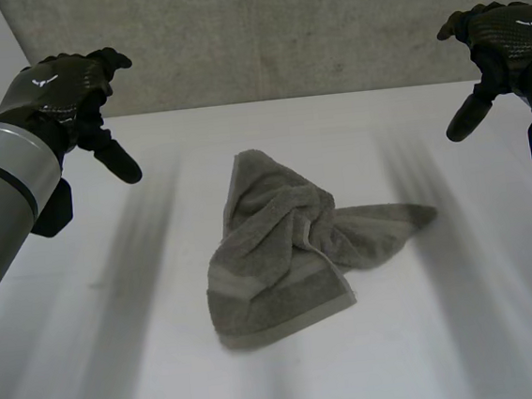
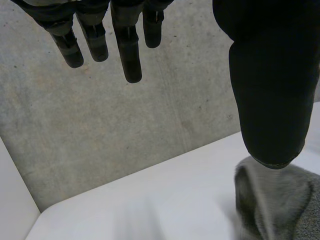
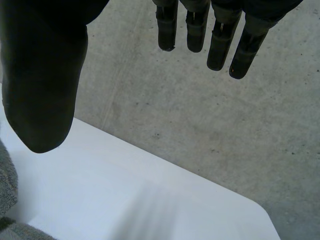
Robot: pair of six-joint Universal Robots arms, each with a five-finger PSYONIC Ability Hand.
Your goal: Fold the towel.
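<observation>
Head view: whole crumpled grey terry towel (image 1: 285,254), frame centre, on white table (image 1: 122,364). Wrist views: towel edge by each thumb. Left hand (image 1: 59,87) upper left, right hand (image 1: 507,35) upper right: raised, fingers straight, empty.

It looks like a robot lab or test bay: a plain white surface (image 1: 94,367) stands against a bare concrete wall (image 1: 278,29) on the far side, with a grey robot arm (image 1: 6,187) at the left.
</observation>
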